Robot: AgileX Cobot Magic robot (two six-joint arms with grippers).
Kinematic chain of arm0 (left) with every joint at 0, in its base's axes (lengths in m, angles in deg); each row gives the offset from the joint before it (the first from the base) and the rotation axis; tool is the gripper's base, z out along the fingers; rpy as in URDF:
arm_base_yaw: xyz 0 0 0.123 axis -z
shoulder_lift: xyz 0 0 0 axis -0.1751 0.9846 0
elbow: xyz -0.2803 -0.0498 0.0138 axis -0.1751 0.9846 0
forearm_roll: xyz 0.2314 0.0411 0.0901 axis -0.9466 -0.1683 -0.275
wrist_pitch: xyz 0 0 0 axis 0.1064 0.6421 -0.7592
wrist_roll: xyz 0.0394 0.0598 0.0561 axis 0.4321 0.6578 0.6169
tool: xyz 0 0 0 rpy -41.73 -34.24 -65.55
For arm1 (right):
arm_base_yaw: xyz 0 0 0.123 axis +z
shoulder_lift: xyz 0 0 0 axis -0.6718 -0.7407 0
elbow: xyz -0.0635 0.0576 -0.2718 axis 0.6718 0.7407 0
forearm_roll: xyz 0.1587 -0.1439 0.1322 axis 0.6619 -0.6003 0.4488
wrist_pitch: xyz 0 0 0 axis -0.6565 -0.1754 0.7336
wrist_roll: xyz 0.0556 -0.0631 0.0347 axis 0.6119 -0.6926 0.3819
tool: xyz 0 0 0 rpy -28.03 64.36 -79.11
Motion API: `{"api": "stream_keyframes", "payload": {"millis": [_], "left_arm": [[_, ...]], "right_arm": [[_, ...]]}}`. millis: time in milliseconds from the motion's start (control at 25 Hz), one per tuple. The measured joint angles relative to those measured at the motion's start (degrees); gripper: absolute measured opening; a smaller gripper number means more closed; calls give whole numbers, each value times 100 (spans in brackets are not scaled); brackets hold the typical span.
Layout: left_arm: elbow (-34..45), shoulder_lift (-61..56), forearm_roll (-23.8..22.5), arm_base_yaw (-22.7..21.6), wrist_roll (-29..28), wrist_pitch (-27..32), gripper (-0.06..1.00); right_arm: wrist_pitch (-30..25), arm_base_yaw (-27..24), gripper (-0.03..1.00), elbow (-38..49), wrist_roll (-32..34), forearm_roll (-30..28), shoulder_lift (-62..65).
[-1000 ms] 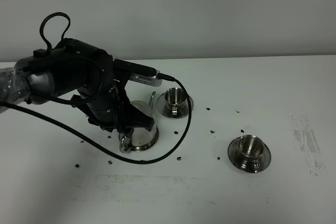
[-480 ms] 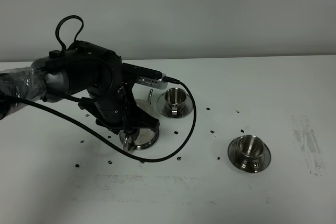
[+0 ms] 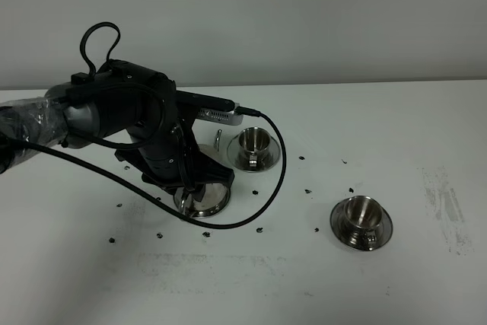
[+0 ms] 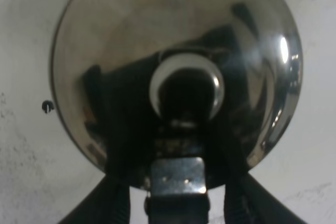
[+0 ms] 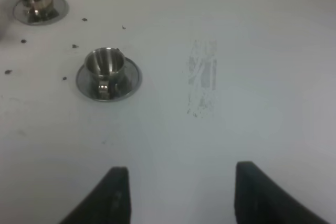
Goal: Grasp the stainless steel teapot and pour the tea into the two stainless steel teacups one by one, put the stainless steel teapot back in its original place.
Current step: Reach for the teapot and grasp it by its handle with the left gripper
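Teapot (image 3: 207, 199) stands upright on the table, left gripper (image 4: 176, 184) over it.
Jaws sit apart at the teapot, grip not readable; right gripper (image 5: 178, 192) gapes empty. Far teacup (image 3: 253, 142), near teacup (image 3: 361, 215): filled or not, I can't tell.

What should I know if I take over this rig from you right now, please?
Left gripper: above the teapot, fingers either side of its handle; grip not readable.
Right gripper: open, empty, off to the side.
Teapot upright and low, spout toward the far teacup; near teacup to the right.
Done: cannot tell whether either cup was filled.
Left: check the cups, pour if needed, confirm the teapot is seated, release.
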Motion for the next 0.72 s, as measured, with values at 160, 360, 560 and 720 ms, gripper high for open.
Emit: {"api": "stream_keyframes", "payload": {"millis": [160, 360, 560, 720], "left_arm": [[0, 12, 0, -6, -72, -24, 43], [0, 124, 0, -35, -72, -42, 43], [0, 131, 0, -53, -67, -67, 43], [0, 131, 0, -58, -67, -116, 39]], "right_arm": [[0, 0, 43, 0, 0, 0, 0], [0, 0, 43, 0, 0, 0, 0], [0, 0, 43, 0, 0, 0, 0], [0, 0, 43, 0, 0, 0, 0]]}}
